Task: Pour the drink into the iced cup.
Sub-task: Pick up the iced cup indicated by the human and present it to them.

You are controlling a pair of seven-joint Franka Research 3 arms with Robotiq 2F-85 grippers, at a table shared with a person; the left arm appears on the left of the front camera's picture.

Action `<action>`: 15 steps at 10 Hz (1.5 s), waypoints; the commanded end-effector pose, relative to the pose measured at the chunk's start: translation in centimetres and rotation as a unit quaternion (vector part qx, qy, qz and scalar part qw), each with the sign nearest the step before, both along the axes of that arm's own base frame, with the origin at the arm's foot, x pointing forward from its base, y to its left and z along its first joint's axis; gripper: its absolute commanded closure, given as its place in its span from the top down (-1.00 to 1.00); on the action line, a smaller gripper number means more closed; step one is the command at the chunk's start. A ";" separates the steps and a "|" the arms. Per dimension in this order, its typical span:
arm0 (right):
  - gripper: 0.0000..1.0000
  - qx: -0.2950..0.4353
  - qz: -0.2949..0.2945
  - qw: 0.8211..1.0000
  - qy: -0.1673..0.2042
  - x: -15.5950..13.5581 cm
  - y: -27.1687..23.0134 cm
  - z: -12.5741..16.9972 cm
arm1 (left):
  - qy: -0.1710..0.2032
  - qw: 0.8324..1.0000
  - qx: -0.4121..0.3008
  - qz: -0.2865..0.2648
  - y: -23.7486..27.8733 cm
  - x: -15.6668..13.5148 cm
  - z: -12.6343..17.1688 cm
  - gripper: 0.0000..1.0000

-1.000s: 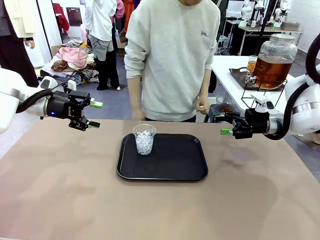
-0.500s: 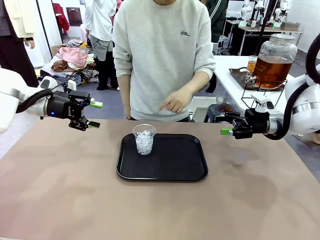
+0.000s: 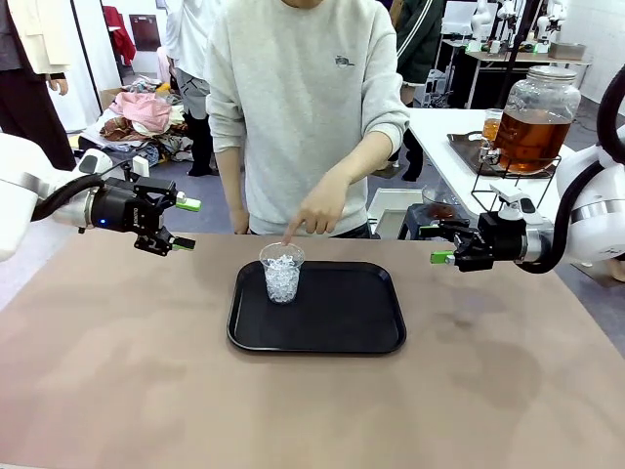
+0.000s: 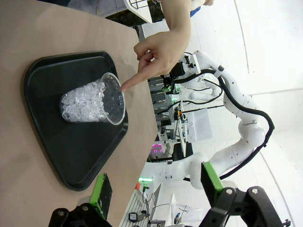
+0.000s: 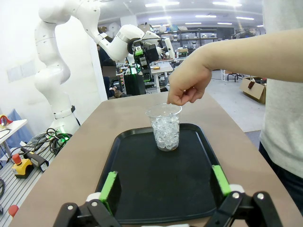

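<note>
While a hand (image 3: pixel 311 215) pointed at it, iced cup (image 3: pixel 282 274): stood on the tray (image 3: pixel 342 332)
Left claw (image 3: pixel 186 224): gaped wide, empty
Right claw (image 3: pixel 437 244): gaped wide, empty

black tray (image 3: pixel 342 313), amber drink (image 3: pixel 532 139), grey sweatshirt (image 3: pixel 298 107)

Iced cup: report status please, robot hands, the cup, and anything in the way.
Left hand open, right hand open, nothing held. Iced cup upright on black tray, ice only. Person's finger pointing at its rim.
</note>
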State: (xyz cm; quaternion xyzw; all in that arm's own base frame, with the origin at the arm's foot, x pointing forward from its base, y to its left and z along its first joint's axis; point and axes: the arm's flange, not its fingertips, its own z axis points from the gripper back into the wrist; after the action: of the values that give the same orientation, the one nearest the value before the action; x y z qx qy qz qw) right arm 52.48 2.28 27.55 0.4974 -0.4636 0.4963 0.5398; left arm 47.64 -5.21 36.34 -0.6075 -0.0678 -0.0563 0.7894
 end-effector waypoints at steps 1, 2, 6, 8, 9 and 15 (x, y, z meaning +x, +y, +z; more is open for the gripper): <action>1.00 -0.001 0.001 1.000 -0.005 0.3 0.1 0.3 | -0.001 1.000 -0.001 0.001 0.1 -0.1 0.1 1.00; 1.00 -0.001 0.001 1.000 -0.005 0.3 0.1 0.3 | -0.001 1.000 -0.001 0.001 0.1 -0.1 0.1 1.00; 1.00 -0.001 0.001 1.000 -0.005 0.3 0.1 0.3 | -0.001 1.000 -0.001 0.001 0.1 -0.1 0.1 1.00; 1.00 -0.001 0.001 1.000 -0.005 0.3 0.1 0.3 | -0.001 1.000 -0.001 0.001 0.1 -0.1 0.1 1.00; 1.00 -0.001 0.001 1.000 -0.005 0.3 0.1 0.3 | 0.000 1.000 0.000 0.000 0.0 0.0 0.0 1.00; 1.00 -0.001 0.001 1.000 -0.005 0.3 0.1 0.3 | -0.299 0.945 0.074 -0.112 -0.8 -1.2 0.9 1.00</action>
State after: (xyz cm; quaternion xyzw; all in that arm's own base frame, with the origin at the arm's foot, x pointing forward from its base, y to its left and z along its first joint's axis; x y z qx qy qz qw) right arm 52.49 2.28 27.55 0.4974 -0.4637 0.4963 0.5397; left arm 47.18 -6.12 37.95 -0.5162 -0.2077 -0.3116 0.7703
